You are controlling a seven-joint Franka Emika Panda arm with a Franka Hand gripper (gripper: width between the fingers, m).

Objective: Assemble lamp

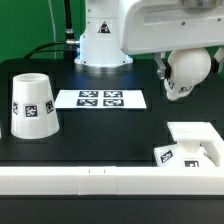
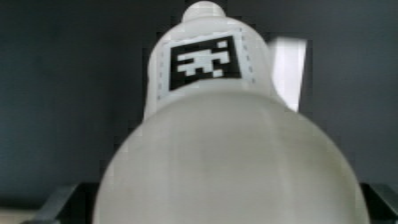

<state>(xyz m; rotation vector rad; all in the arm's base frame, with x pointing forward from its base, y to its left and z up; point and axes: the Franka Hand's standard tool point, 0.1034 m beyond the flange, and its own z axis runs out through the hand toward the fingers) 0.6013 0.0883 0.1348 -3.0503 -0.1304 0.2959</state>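
Observation:
My gripper (image 1: pixel 172 72) is shut on the lamp bulb (image 1: pixel 188 71) and holds it in the air at the exterior view's right. In the wrist view the bulb (image 2: pixel 205 140) fills the picture, its tagged neck (image 2: pixel 205 60) pointing away, and the gripper (image 2: pixel 214 208) shows only as dark fingers (image 2: pixel 59 205) at the bulb's sides. The flat square base (image 1: pixel 195 132) lies on the table below and in front of the bulb, apart from it. The tapered shade (image 1: pixel 31 104) stands wide end down at the exterior view's left.
The marker board (image 1: pixel 100 98) lies flat mid-table between shade and bulb. A white rail (image 1: pixel 80 181) runs along the table's front edge. The robot's white body (image 1: pixel 105 40) stands at the back, with black cables (image 1: pixel 66 30) beside it.

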